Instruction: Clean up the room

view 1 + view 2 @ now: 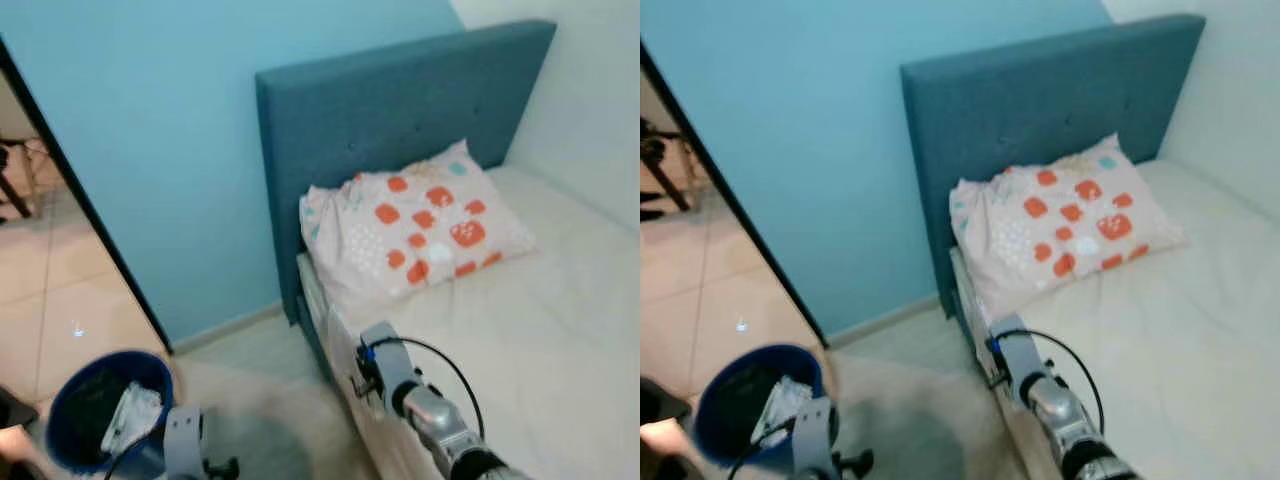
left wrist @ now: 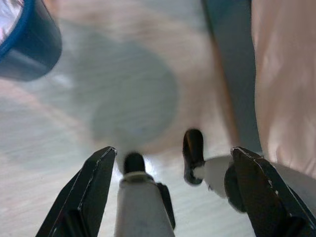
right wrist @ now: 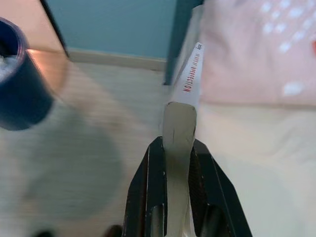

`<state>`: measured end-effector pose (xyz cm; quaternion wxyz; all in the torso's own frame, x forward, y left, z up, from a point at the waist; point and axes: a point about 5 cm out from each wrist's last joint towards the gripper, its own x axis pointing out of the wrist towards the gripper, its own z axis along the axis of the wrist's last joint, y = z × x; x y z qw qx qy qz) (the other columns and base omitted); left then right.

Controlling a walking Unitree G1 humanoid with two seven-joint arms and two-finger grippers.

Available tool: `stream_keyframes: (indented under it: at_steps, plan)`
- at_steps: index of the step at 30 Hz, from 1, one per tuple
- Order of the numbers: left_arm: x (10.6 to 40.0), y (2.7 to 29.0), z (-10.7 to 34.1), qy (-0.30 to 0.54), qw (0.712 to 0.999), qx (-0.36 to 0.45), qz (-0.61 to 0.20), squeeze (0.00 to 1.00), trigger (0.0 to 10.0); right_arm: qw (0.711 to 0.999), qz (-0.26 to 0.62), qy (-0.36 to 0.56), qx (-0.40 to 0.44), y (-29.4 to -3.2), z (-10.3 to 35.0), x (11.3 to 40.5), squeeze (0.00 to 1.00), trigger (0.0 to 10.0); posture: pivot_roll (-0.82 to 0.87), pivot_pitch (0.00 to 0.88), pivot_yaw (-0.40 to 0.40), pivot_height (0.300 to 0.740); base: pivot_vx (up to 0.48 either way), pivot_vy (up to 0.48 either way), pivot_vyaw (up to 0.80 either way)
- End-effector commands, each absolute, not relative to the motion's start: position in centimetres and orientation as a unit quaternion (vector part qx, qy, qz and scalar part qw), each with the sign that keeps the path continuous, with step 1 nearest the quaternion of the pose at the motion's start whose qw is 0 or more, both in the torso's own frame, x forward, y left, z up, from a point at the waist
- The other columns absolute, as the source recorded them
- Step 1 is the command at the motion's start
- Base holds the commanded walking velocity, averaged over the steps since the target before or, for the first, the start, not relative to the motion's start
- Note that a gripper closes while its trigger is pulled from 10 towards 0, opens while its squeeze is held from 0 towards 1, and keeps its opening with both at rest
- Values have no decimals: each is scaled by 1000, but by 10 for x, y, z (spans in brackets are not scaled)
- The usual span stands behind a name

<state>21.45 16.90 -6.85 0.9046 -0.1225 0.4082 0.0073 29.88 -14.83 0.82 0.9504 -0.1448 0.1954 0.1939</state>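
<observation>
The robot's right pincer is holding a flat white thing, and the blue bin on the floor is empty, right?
Not quite. The blue bin has crumpled white stuff in it, as the left eye view shows. The right pincer does hold a flat white thing.

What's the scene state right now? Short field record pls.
setting: bedroom, blue wall, bed with blue headboard
pillow: at the bed's head, against headboard
bin: blue bin on floor, crumpled white waste inside
right gripper: shut on a flat white packet with red print, beside the bed edge
left gripper: open, holding nothing, low over floor near bin
</observation>
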Motion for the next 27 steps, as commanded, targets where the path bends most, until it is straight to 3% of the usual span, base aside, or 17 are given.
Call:
stream_keyframes:
  at_steps: [1,9,15,27]
  plan:
    - [203,176,-75,425,897,-118,17,0,10000,951,208,180,-143,-137,11,300,0,10000,-182,82,13,740,480,0,0]
    - [201,170,-77,444,892,-87,-6,0,10000,950,209,180,-147,-136,11,300,0,10000,-185,80,15,740,154,0,0]
    - [198,166,-78,451,888,-83,-28,0,10000,951,194,184,-159,-141,11,302,0,10000,-185,86,15,740,0,-453,0]
    - [179,184,-86,463,881,-93,8,0,10000,945,113,163,-260,-180,39,327,0,10000,-184,91,13,740,0,-405,0]
